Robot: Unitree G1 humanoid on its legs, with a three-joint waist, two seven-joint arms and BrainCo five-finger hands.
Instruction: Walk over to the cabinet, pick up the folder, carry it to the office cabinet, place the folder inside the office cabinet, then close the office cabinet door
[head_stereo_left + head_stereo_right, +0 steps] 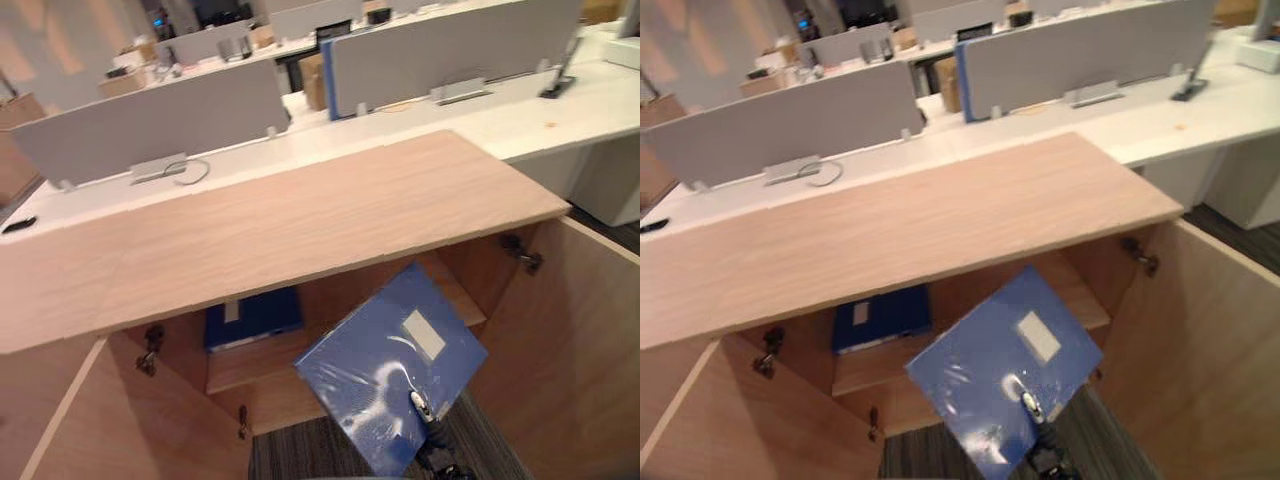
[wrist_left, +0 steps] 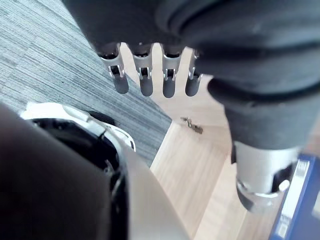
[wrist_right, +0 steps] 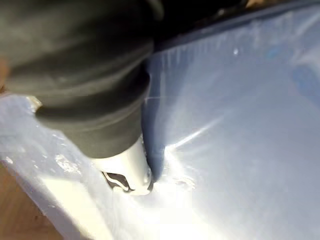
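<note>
I hold folder (image 1: 372,368) tilted before open office cabinet (image 1: 300,225), just off shelf (image 1: 262,366) front edge; right hand (image 1: 421,404) clamped on it. Left hand (image 2: 146,77) slack, empty. Risk, I judge: corner catches shelf edge, folder twists loose.

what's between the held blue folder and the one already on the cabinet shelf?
Nothing: between the held folder and the shelved folder there is only bare wooden shelf, as the left eye view shows.

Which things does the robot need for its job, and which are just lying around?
For the job: held folder, right hand, office cabinet, cabinet door.
Lying about: shelved folder, grey dividers, white desk, idle left hand.
</note>
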